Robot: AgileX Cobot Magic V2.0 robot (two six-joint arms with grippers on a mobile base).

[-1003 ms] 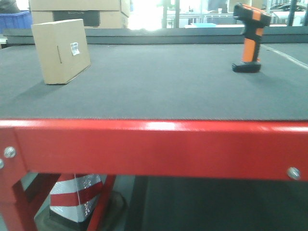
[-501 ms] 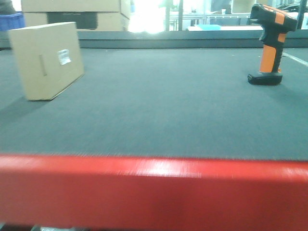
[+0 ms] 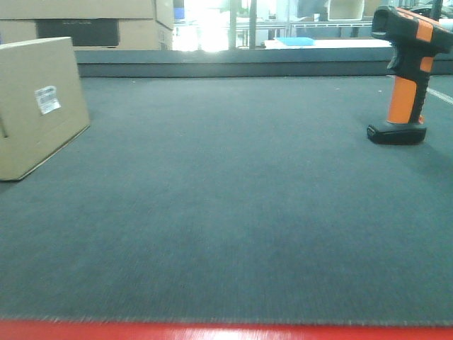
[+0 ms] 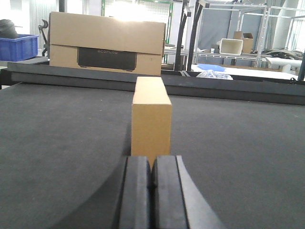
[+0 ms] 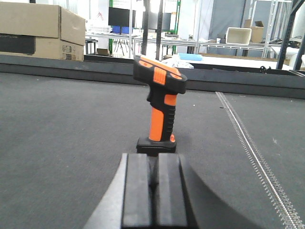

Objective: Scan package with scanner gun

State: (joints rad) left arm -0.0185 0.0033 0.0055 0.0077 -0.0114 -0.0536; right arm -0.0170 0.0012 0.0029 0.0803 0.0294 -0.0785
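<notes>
Nothing is done yet. The box (image 3: 37, 106) stands by the table (image 3: 226, 227)'s left edge and the scanner (image 3: 405, 78) near its right edge. The left gripper (image 4: 151, 191) and right gripper (image 5: 153, 191) are pressed closed and empty. Grasping and scanning remain.

Package (image 3: 39, 106): flat tan cardboard box, closed. Stands upright on narrow edge, far left of desk (image 3: 226, 212). Broad face angled toward front camera; small white barcode label on upper part of it. Left portion cut off by front view's edge. Left wrist view: narrow plain side shown, squarely vertical.

Scanner gun (image 3: 405, 99): black head with orange stripe, orange stem, flat black foot. Stands upright on foot, far right of desk; head points left. Well apart from package.
</notes>
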